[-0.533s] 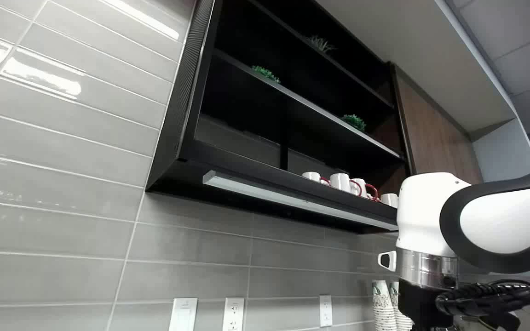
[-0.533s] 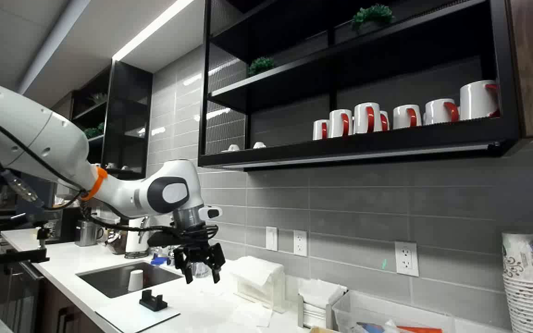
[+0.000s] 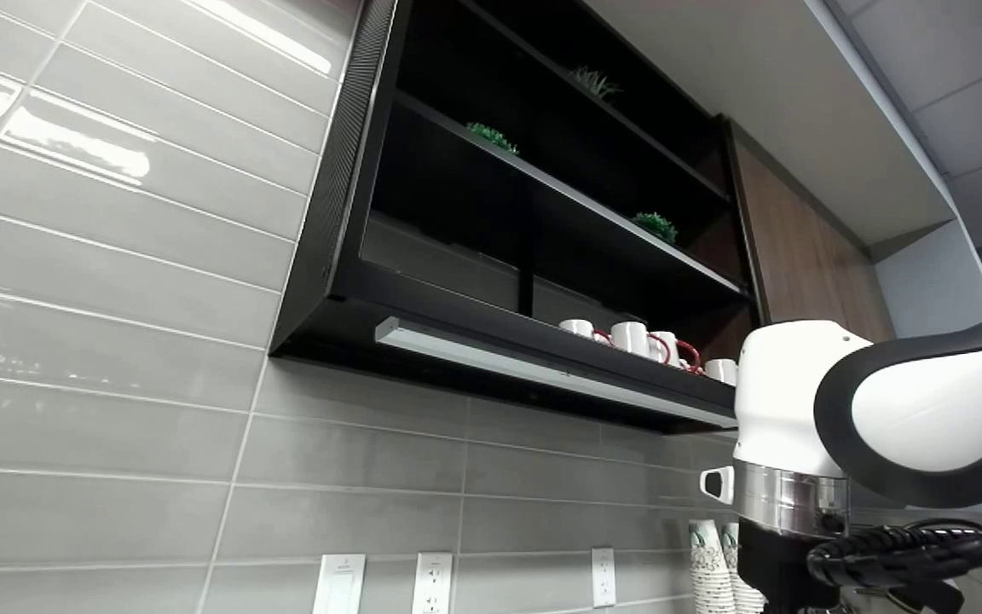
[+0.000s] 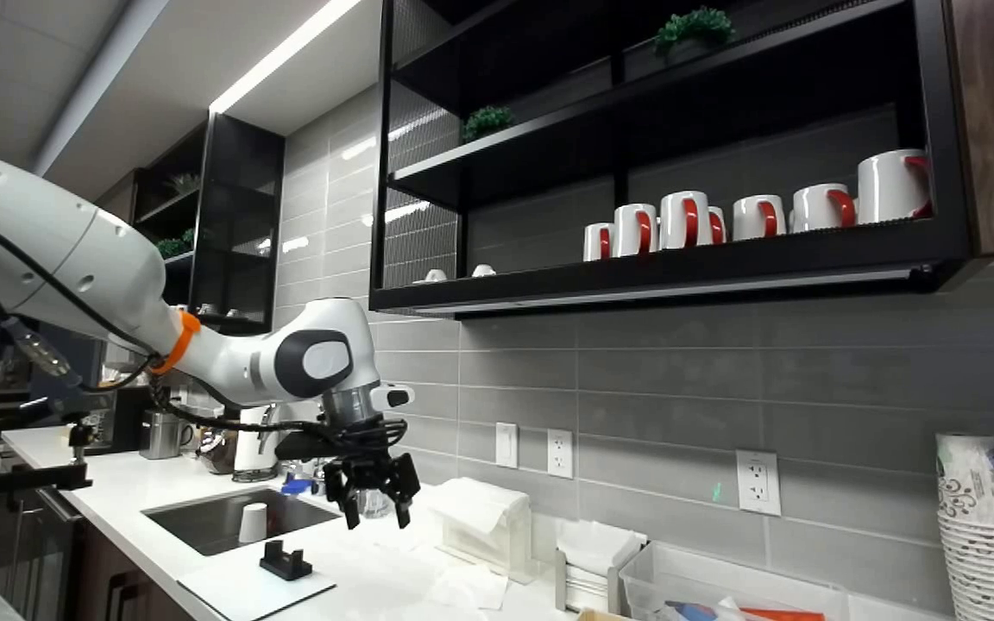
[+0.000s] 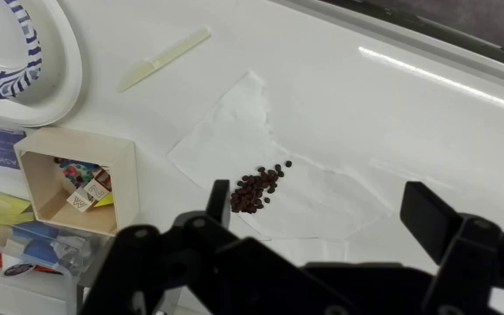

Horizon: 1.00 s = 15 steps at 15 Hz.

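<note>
Dark beans (image 5: 250, 192) lie below the widely parted jaws, nearer 1 jaw in the wrist view.

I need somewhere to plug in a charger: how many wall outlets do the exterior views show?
2, each visible in both exterior views: one outlet beside the wall switch, another outlet farther along toward the stacked cups. The arm may hide more.

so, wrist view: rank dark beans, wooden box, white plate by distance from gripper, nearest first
1. Dark beans: on the white napkin, just picture-left of the middle of the open gripper.
2. Wooden box: farther out, picture-left.
3. White plate: farthest, up in the top-left corner, cut off by the frame.
</note>
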Each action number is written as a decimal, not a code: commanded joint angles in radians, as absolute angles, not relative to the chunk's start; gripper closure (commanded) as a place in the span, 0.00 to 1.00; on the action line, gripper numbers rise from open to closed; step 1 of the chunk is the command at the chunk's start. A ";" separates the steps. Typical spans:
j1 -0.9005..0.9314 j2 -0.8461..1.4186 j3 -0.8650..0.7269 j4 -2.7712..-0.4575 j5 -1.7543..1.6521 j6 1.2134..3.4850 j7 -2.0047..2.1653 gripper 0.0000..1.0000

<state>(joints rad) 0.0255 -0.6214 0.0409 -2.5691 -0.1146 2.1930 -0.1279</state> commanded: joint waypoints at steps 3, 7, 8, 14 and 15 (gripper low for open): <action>0.034 -0.621 0.033 -2.566 -0.120 2.189 -0.123 0.00; 0.034 -0.621 0.033 -2.566 -0.120 2.189 -0.123 0.00; 0.034 -0.621 0.033 -2.566 -0.120 2.189 -0.123 0.00; -0.001 -0.574 0.097 -2.528 -0.158 2.172 -0.008 0.00; -0.006 -0.546 0.123 -2.505 -0.166 2.157 0.043 0.00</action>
<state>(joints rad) 0.0194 -0.6151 0.0555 -2.5627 -0.1239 2.1929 -0.0864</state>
